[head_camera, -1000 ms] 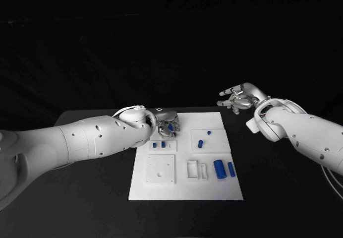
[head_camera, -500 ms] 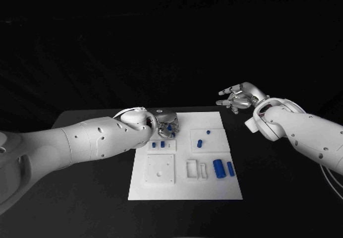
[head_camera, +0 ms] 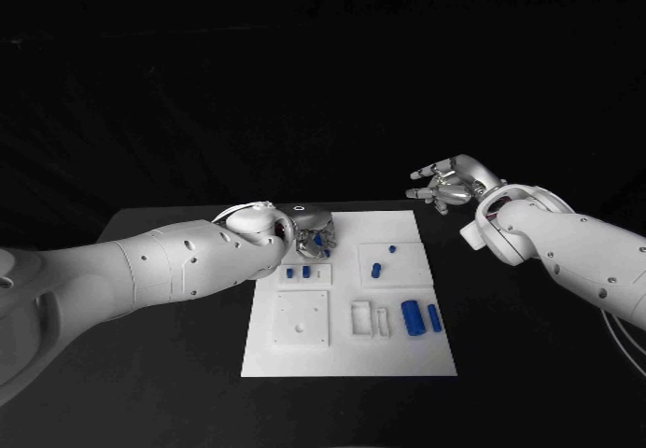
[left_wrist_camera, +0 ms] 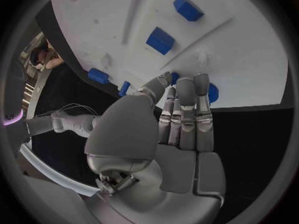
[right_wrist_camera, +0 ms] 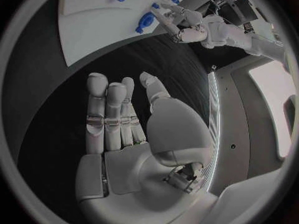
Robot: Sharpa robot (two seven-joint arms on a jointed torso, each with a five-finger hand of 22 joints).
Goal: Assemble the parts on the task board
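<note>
Left hand (head_camera: 313,231) over task board (head_camera: 350,359) far-left corner, blue parts (head_camera: 419,318) nearby.

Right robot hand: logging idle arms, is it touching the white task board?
Apart. In the head view the right robot hand hangs open beyond the white task board's far right corner.

You won't find any lettering, label, brand mark, number or sign to read on the table or the things on it: the white task board (head_camera: 350,322), its blue parts (head_camera: 412,316) and the black table (head_camera: 161,373) all carry plain, unmarked surfaces
</note>
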